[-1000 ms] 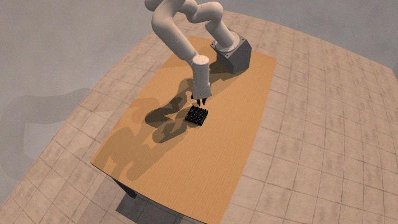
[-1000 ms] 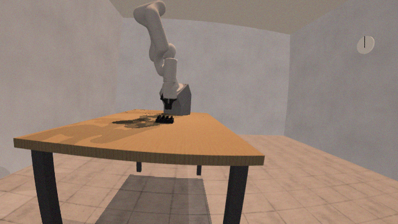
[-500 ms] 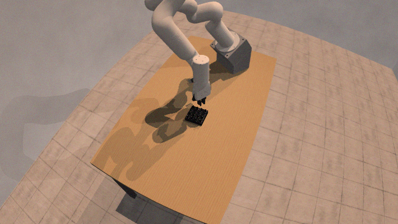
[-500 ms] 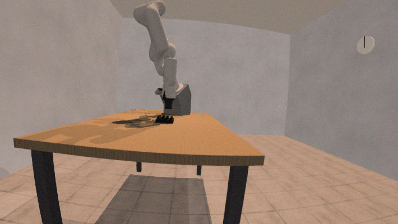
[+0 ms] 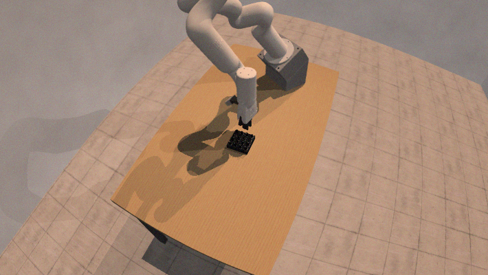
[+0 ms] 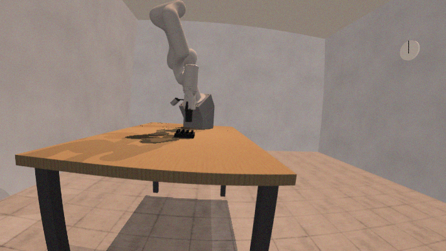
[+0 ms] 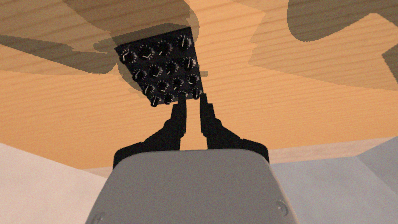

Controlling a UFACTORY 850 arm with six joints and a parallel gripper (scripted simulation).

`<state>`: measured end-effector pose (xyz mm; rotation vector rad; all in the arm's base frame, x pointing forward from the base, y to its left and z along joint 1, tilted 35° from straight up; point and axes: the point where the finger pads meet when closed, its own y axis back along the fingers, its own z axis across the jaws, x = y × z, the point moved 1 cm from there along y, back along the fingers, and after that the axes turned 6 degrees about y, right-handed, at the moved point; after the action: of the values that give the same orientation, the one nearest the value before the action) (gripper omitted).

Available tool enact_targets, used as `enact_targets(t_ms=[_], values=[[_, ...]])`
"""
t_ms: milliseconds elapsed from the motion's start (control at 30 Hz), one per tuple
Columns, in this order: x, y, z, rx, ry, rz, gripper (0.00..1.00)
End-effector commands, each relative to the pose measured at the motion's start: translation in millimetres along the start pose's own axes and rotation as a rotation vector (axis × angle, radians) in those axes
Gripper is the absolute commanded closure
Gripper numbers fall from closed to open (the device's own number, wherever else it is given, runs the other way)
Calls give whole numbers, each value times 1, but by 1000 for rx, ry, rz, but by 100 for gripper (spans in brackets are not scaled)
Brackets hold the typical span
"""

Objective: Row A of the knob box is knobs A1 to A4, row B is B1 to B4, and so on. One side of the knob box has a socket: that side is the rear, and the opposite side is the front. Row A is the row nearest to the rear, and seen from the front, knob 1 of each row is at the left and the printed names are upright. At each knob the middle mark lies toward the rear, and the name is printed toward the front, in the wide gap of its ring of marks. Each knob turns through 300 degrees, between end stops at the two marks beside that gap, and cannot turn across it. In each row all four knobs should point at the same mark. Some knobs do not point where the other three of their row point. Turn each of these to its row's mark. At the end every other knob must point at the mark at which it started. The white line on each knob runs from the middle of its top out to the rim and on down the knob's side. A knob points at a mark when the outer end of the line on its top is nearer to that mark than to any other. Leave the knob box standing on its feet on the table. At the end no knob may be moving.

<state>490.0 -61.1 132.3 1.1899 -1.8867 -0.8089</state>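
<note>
The black knob box [image 5: 240, 141] [image 6: 184, 134] [image 7: 162, 65] stands on its feet on the wooden table [image 5: 223, 206] [image 6: 201, 157] [image 7: 310, 115], its rows of small black knobs facing up. The white lines on the knobs are too small to read. My gripper [image 5: 245, 126] [image 6: 188, 119] [image 7: 193, 102] hangs pointing down, a little above the edge of the box nearest the robot base. Its fingers stand a narrow gap apart with only bare table showing between them. It touches no knob.
The grey robot base [image 5: 289, 69] [image 6: 202, 114] stands at the table's far end, behind the box. The arm casts dark shadows on the table left of the box. A small grey piece [image 5: 229, 100] [image 6: 173, 101] sticks out at the wrist.
</note>
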Motion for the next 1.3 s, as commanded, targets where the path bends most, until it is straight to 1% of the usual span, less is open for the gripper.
enact_targets(t_ms=[0, 167, 1267], values=[[0, 1, -1, -13, 103, 10, 81], [0, 1, 0, -13, 126, 10, 81], [0, 1, 0, -13, 126, 10, 81]])
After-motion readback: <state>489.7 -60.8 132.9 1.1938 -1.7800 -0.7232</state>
